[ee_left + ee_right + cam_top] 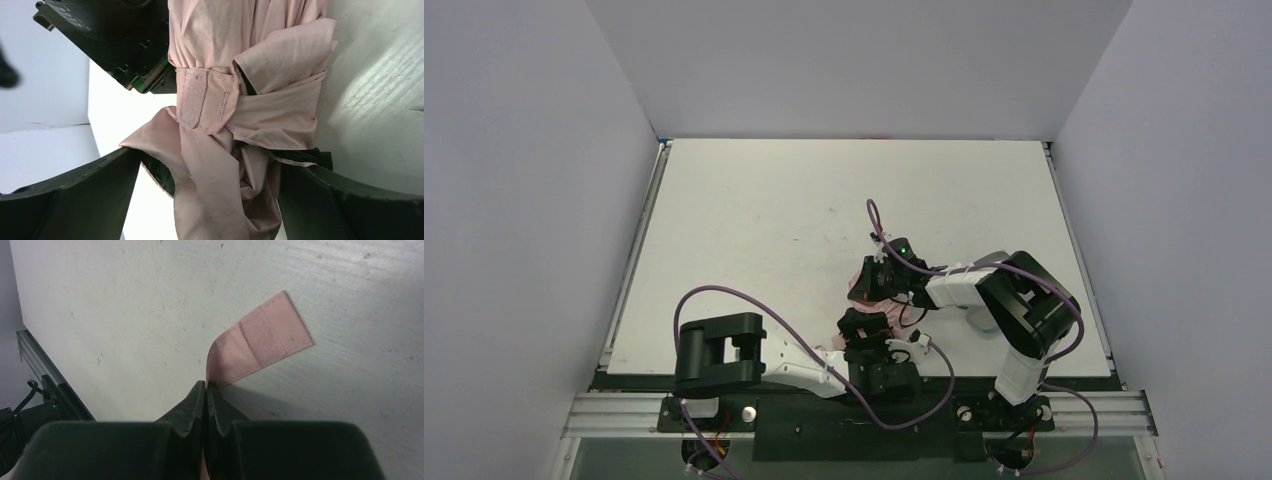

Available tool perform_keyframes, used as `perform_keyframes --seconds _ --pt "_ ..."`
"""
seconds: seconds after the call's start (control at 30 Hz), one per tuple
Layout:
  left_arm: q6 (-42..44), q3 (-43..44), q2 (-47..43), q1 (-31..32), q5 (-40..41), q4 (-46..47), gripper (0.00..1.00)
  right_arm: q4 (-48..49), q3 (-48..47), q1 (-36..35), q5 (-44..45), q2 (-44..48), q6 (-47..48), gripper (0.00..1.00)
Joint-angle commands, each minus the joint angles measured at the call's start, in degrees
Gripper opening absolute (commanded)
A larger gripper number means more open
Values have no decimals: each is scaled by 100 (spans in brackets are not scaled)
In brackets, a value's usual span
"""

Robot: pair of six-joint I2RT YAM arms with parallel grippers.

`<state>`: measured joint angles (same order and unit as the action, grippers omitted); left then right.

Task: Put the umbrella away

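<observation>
**Top view.** The umbrella lies furled on the table, toward 6 o'clock of the surface and slightly right of centre, with both of your arms meeting over it. Your left claw reaches it from 6 o'clock and your right claw from 3 o'clock. **Left wrist view.** The umbrella fills the frame as a gathered pink bundle, with black lining showing at the folds. A band of the same fabric circles its middle, and a Velcro patch sits at the band's 9 o'clock end. The left claw is open around the bundle, its 2 fingers set against the fabric at 7 and 5 o'clock. **Right wrist view.** The right claw is closed, its tips pinching the strap. The strap curves out toward 2 o'clock above the table and carries another Velcro patch near its free end.
</observation>
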<state>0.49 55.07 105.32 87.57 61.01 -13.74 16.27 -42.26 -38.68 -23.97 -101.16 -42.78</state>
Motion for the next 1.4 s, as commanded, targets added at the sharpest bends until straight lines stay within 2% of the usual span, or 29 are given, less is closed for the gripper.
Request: perform_keyframes --seconds 0.0,0.37,0.6,0.77,1.0,1.03,1.17,1.37 --pt "-603 178 -405 5 -920 -514 98 -393 171 -64 312 59 91 0" --pt "-810 5 -1965 -42 -2041 -957 97 -500 14 -77 380 71 137 0" --pt "-1184 -125 -2668 -142 -2422 -1171 97 -543 -49 -87 399 45 139 0" --pt "-1416 -328 -3456 -770 -3261 -986 97 -568 -69 -120 415 45 134 0" --pt "-1148 -729 -4131 -1530 -4030 -704 97 -622 -109 -166 456 47 148 0" --pt "-1058 -821 -4150 -1641 -4178 -667 97 -628 -123 -167 455 45 148 0" --pt "-898 -1095 -4031 -2532 -5735 -426 97 -655 -180 -193 462 27 161 0" --pt "-685 -1132 -3395 -3407 -7029 102 97 -715 -209 -218 448 35 186 0"
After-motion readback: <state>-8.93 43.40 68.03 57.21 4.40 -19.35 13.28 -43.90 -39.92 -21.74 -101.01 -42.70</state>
